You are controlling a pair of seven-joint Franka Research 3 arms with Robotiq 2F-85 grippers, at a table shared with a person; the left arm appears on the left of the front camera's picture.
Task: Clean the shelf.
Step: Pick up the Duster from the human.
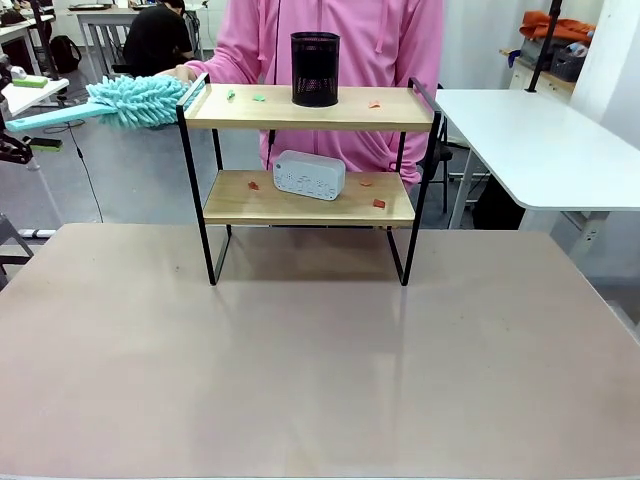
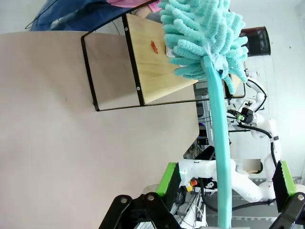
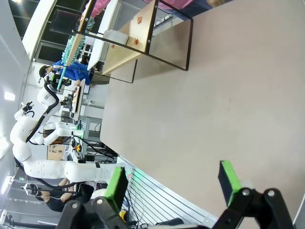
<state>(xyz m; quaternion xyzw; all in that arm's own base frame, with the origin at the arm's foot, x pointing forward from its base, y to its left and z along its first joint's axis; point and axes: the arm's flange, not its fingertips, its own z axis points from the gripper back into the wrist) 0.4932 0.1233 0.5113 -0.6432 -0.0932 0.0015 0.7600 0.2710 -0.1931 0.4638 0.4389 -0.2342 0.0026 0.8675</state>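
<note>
The shelf [image 1: 300,208] stands at the table's far side, two wooden boards on a black frame. Small red and green scraps [image 1: 378,203] lie on the top board, only red ones on the lower board. A black mesh cup [image 1: 315,68] stands on the top board and a white clock [image 1: 309,174] on the lower one. A person's hand [image 1: 180,72] holds a turquoise fluffy duster [image 1: 135,100] beside the shelf's top left corner. In the left wrist view the duster's handle [image 2: 221,143] runs down between the fingers of my left gripper [image 2: 226,171], whose jaws stand wide apart from it. My right gripper [image 3: 172,169] hangs open over bare table.
The person in a pink hoodie [image 1: 330,30] stands behind the shelf. A white table [image 1: 540,140] stands at the back right. The brown tabletop [image 1: 300,350] stretches wide and bare in front of the shelf.
</note>
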